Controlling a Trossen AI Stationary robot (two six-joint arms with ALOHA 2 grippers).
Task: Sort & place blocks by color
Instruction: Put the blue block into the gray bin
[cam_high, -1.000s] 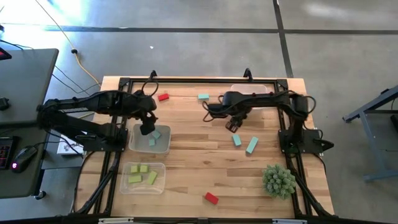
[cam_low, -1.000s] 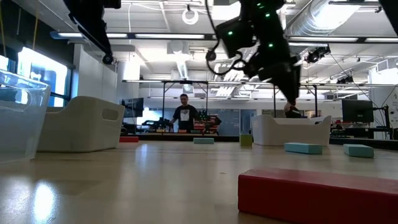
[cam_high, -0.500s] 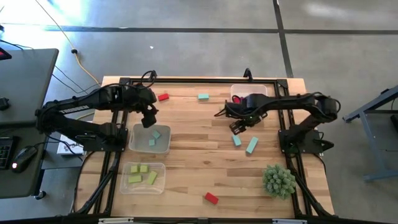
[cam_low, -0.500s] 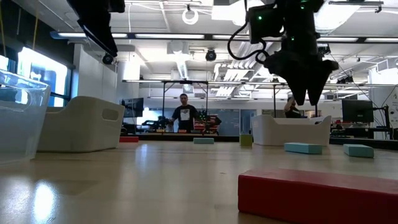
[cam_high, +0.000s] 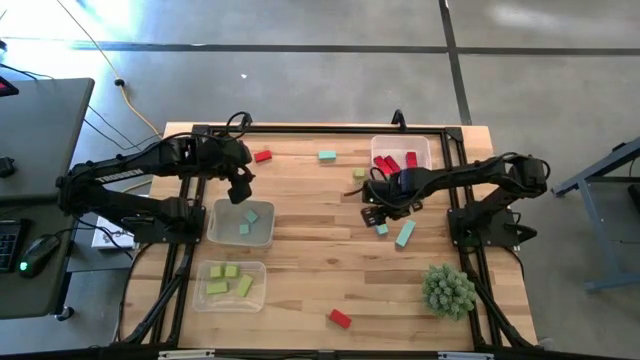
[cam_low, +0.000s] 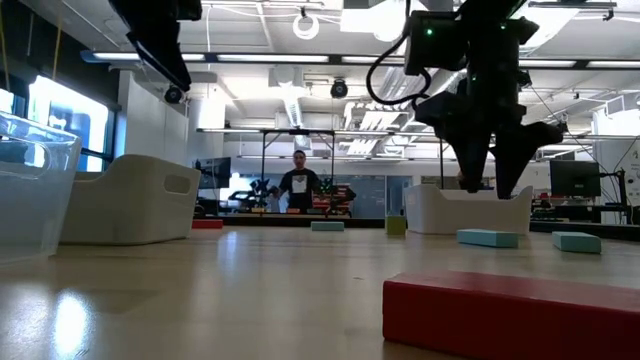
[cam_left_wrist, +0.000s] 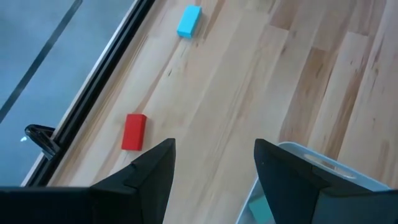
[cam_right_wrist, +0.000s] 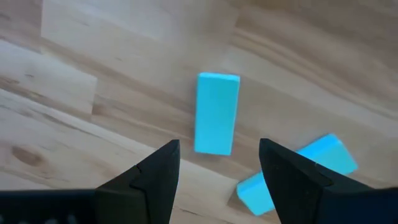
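**Right end effector over two teal blocks**

Wooden desk (cam_high: 320, 240) planks fill the middle of the high view. Its right end effector (cam_high: 374, 213) hangs just above a teal bar (cam_right_wrist: 217, 113), fingers apart and empty; a second teal block (cam_right_wrist: 298, 171) lies just beside, seen clearly in the right wrist view. Left end effector (cam_high: 238, 190), fingers apart, hovers beside the teal-holding tray (cam_high: 262, 240); its wrist view shows a red block (cam_left_wrist: 134, 131) ahead. Only the low view shows a person (cam_low: 299, 186) beyond.

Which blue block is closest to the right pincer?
The short teal block right under the open right pincer, not the longer one beside it.
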